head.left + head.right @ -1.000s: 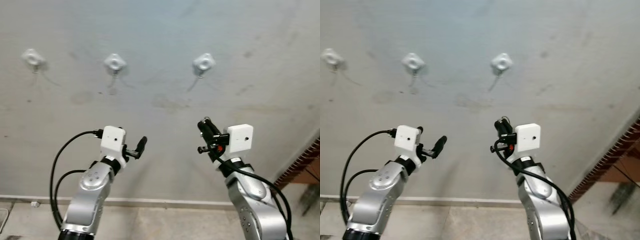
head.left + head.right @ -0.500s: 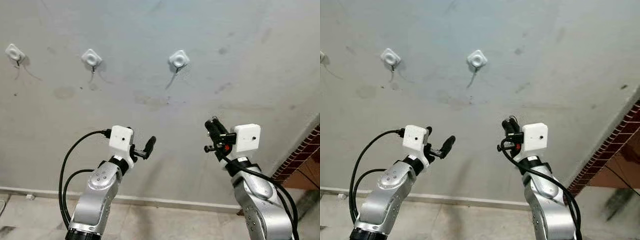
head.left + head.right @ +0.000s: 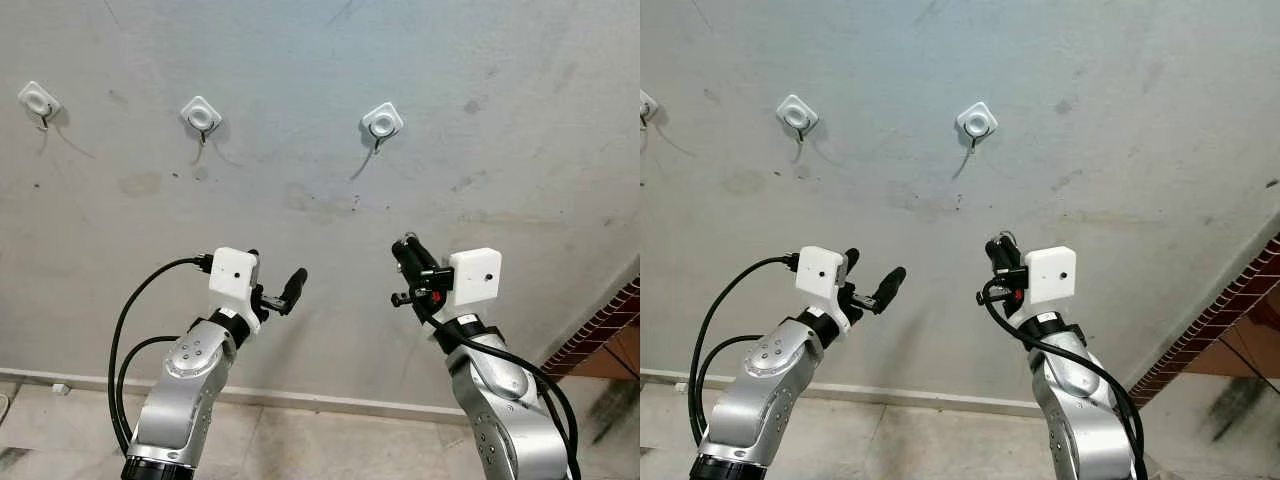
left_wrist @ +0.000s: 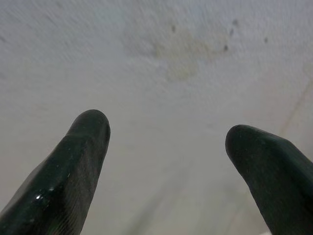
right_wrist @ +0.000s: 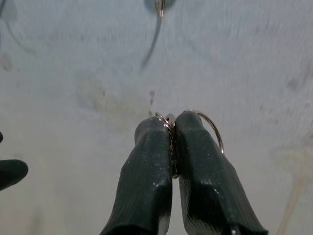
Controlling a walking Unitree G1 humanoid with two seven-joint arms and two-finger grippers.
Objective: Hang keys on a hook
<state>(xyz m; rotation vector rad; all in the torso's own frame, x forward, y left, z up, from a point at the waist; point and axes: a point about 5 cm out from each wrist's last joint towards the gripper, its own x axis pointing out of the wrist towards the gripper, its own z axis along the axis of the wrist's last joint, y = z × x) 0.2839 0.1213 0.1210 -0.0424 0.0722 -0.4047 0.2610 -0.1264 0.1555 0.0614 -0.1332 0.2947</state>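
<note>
Three white hooks are stuck on the grey wall in a row: a left hook [image 3: 39,102], a middle hook [image 3: 201,115] and a right hook [image 3: 381,123]. My right gripper [image 3: 404,250] is raised below the right hook, short of the wall, shut on a metal key ring [image 5: 208,123] whose loop pokes out between its fingers. That hook [image 5: 159,5] lies ahead of the fingers in the right wrist view. My left gripper [image 3: 278,285] is held up at about the same height, below the middle hook, open and holding nothing.
The wall [image 3: 500,120] is stained and bare below the hooks. A skirting strip [image 3: 330,403] runs along the floor. A brick edge [image 3: 600,330] stands at the far right.
The camera view has shifted, so the hooks sit a little further right than half a second ago. Both arms keep about the same pose, with the right gripper still shut.
</note>
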